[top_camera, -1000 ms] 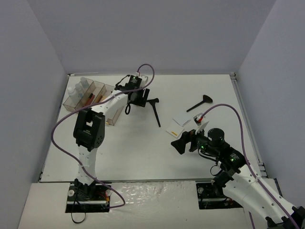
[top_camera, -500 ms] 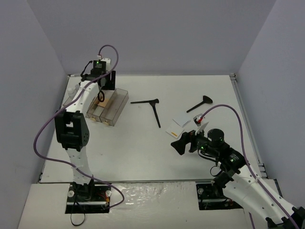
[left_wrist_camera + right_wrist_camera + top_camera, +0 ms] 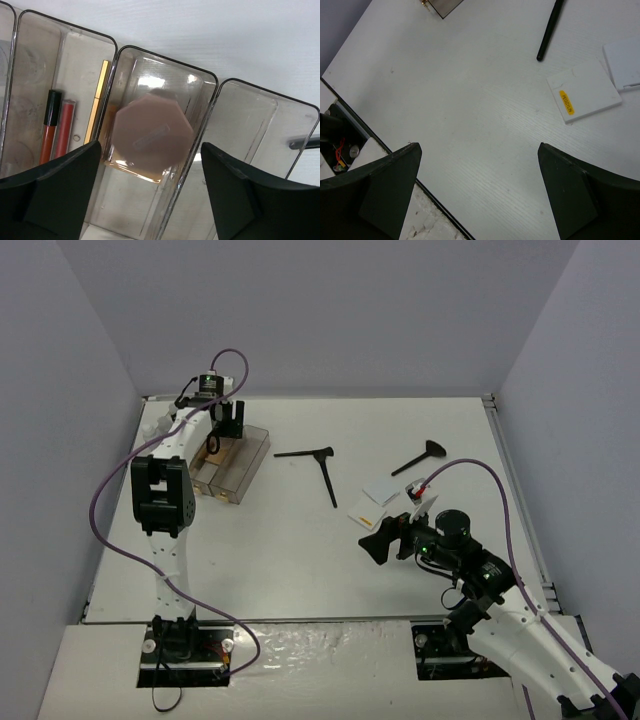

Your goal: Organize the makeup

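**A:** Left pincer point(image 3: 222, 432) — what state, and why there?

**B:** Jaws apart, gripping nothing. It hangs over the clear organizer tray point(image 3: 209, 107). The pink compact point(image 3: 152, 136) shows straight beneath it, midway between the two black fingers and touching neither. Its outline is soft, so it cannot be told whether it rests on the compartment floor or is in the air. Judged: a drop-off over that compartment.

**A:** Shape and material?

**B:** An eight-sided disc, matt dusty pink, with a faint label on the lid. A flat brownish piece lies half hidden under it. The tray is glossy transparent plastic, dark-rimmed, with rounded corners. One compartment over, beyond the finger at the left of the wrist view, lie the red lip gloss tubes point(image 3: 50, 125), slim and glossy, set lengthwise because long things suit long bays.

**A:** And the right pincer point(image 3: 479, 150)?

**B:** Spread wide and empty above the white, fine-grained table point(image 3: 445, 90). Ahead of it, toward its right finger, lies a flat white square pad point(image 3: 584, 95) with a yellow label. Further ahead is a thin black brush point(image 3: 549, 32) handle. Judged: both await sorting — the pad being nearest
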`<act>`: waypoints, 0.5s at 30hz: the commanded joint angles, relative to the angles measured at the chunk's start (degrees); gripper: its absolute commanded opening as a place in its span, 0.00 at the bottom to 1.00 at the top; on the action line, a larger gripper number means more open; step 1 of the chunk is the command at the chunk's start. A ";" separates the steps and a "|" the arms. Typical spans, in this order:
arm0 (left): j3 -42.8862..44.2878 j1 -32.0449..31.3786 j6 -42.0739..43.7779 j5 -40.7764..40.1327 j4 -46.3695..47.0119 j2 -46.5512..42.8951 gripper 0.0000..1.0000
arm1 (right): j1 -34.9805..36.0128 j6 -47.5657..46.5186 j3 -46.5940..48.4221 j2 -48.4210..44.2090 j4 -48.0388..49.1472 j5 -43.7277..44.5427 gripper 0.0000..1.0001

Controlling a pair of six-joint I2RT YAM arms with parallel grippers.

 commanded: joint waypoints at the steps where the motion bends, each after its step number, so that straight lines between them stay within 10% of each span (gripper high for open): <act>1: 2.51 0.19 0.37 0.29 1.84 -4.95 0.84 | 0.12 0.08 0.75 0.68 2.77 -0.34 1.00; 8: 0.09 -0.67 -1.60 2.93 1.20 -9.62 0.89 | 0.12 0.24 1.18 0.16 2.77 -0.45 1.00; 15: -9.01 -15.86 -4.89 5.71 4.21 -20.20 0.89 | 0.19 -0.17 3.22 -1.42 2.77 0.92 1.00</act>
